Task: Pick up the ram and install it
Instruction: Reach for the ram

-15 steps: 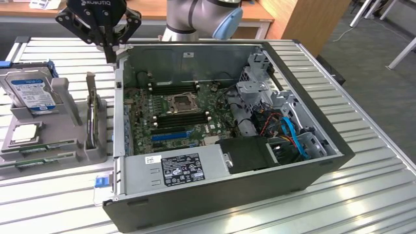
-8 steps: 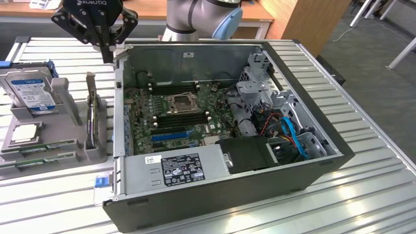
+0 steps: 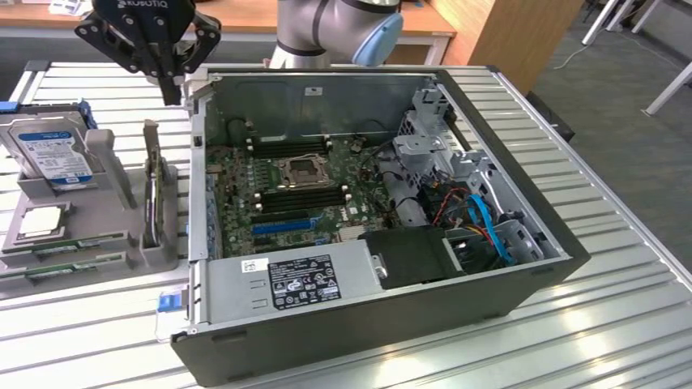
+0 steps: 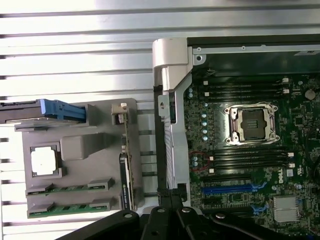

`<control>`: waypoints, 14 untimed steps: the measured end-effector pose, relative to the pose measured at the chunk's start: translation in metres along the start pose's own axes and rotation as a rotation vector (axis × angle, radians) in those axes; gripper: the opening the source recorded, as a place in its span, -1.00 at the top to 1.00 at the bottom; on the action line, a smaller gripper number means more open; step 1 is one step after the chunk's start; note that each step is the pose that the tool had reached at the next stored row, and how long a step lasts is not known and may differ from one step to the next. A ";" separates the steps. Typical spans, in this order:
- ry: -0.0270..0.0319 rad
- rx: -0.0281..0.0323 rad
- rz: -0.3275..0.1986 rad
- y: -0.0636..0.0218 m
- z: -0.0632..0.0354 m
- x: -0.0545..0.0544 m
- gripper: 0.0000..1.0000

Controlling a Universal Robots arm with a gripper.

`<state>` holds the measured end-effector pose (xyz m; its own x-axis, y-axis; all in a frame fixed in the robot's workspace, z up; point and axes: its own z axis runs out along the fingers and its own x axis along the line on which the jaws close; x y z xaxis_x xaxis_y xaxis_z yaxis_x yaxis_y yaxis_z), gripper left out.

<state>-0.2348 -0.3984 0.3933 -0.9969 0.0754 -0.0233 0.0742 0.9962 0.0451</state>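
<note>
I am hovering the claw (image 3: 168,93), pressed together and empty — the ram (image 3: 63,243) is lying well apart toward the exterior view's left, its length running sideways there.

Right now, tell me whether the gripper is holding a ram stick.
No, the shut gripper is empty, and both ram sticks lie in the gray tray.

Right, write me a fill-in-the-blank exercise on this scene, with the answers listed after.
1. The gripper hangs over the table with its jaws ___.
2. The grey holder carries ___ ram sticks.
3. The processor lies in the holder, and the socket on the motherboard is ___.
Missing words: shut; two; empty.
</note>
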 end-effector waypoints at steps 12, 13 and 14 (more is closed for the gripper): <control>0.0000 0.0001 0.000 -0.0004 -0.0003 0.012 0.80; 0.0000 0.0001 0.000 -0.0005 -0.0004 0.013 0.80; 0.0000 0.0001 0.000 -0.0005 -0.0004 0.015 0.80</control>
<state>-0.2494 -0.3978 0.3933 -0.9969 0.0753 -0.0233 0.0742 0.9962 0.0450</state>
